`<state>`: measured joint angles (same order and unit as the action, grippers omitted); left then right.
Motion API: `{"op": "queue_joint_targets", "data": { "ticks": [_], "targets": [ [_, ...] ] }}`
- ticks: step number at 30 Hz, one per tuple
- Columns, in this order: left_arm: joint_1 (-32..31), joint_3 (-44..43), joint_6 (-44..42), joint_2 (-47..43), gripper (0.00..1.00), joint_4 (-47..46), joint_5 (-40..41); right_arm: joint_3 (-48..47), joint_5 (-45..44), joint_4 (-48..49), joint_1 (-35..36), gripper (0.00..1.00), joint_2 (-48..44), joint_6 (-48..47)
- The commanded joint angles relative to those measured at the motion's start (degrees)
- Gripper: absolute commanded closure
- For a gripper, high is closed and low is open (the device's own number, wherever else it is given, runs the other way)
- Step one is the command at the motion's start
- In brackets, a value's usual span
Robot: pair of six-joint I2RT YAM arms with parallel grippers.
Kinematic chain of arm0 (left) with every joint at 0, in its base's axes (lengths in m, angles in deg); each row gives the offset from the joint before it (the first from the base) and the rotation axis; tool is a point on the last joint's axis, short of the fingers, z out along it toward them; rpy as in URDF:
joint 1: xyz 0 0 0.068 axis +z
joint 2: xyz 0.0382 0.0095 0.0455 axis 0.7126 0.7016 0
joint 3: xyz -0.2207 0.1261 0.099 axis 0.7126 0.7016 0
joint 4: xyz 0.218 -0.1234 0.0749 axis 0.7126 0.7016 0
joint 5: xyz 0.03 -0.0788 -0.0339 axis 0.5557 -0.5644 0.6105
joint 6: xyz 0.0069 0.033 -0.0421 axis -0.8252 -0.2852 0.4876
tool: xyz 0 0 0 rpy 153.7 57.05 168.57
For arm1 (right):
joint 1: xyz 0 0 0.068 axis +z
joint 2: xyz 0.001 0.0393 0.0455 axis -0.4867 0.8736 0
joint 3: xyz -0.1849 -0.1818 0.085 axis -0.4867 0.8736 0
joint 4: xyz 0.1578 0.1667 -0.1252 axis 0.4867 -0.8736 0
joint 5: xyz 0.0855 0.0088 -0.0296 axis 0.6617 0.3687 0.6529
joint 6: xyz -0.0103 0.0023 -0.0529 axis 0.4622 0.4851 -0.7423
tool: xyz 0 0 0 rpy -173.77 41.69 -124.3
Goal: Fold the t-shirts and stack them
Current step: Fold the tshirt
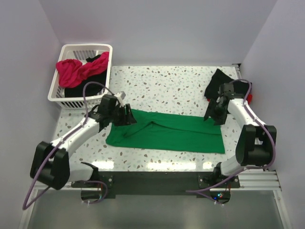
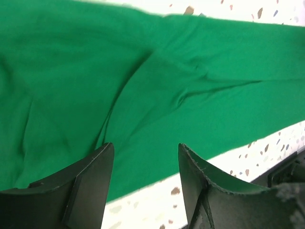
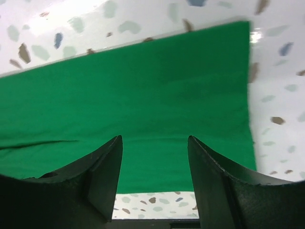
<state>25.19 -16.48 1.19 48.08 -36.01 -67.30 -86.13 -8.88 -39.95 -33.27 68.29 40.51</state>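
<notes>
- Top view: the green t-shirt (image 1: 167, 131) lies flat mid-tabletop (image 1: 167, 86), folded into a long band running from 9 to 3 o'clock.
- The left claw (image 1: 127, 116) hangs over the band's 10 o'clock corner and the right claw (image 1: 212, 114) over its 2 o'clock corner.
- The white basket (image 1: 86, 46) sits at 10 o'clock with a magenta-pink t-shirt (image 1: 71, 71) and a black t-shirt (image 1: 97, 62) heaped in it. Another dark t-shirt (image 1: 217, 81) lies on the tabletop at 2 o'clock.
- Left wrist view: the left claw (image 2: 145, 152) is spread, with nothing between the fingers and green cloth straight below. Soft creases fan out toward 12 o'clock, and the near hem runs off toward 2 o'clock.
- Right wrist view: the right claw (image 3: 155, 143) is spread too and empty. The cloth here is smooth, with a crisp straight edge at 3 o'clock.
- Handling, as I judge it: the shirt is light, limp and thin. It will sag and drag rather than hold shape, and the layers may slide apart.
- My pick is to pinch both end corners through every layer and lift them together, keeping the band taut.
</notes>
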Motion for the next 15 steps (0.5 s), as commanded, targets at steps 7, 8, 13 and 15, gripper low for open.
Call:
{"op": "queue_joint_targets", "data": {
  "ticks": [7,8,13,15],
  "targets": [
    [-7.00,-15.82,-2.69,14.45,0.38,-2.05,11.40,-7.06,11.37,7.08,10.71,0.42,5.82,1.40],
    [-6.91,-15.81,-2.16,13.84,0.38,-1.34,12.64,-8.13,12.52,7.43,11.60,0.42,6.79,1.39],
    [-6.91,-9.76,2.93,9.88,0.36,1.48,15.11,-17.51,15.95,9.72,19.41,0.42,14.86,2.35],
    [-6.82,-5.73,5.13,7.68,0.36,1.83,16.87,-20.34,18.41,11.56,21.62,0.42,17.25,3.23]
  ]
}}
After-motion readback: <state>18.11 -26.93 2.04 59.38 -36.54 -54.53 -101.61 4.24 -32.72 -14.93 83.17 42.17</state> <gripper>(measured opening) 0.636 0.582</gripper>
